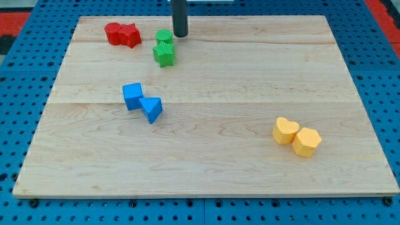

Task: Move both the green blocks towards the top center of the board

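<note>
Bright, even light falls from overhead across the pale wooden board (250,81), with no glare on it. Each block throws only a small, soft shadow at its base. The picture is fairly sharp throughout, slightly softer along the far edge.

Wooden board (250,75) with coloured blocks

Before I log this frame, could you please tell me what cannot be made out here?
- My tip: the rod's upper part is cut off by the view's top edge.
- Two green blocks: they touch, so part of the rear one is hidden.
- Two red blocks: pressed together, outlines merge.
- Whether my tip touches the green blocks: cannot tell.
</note>
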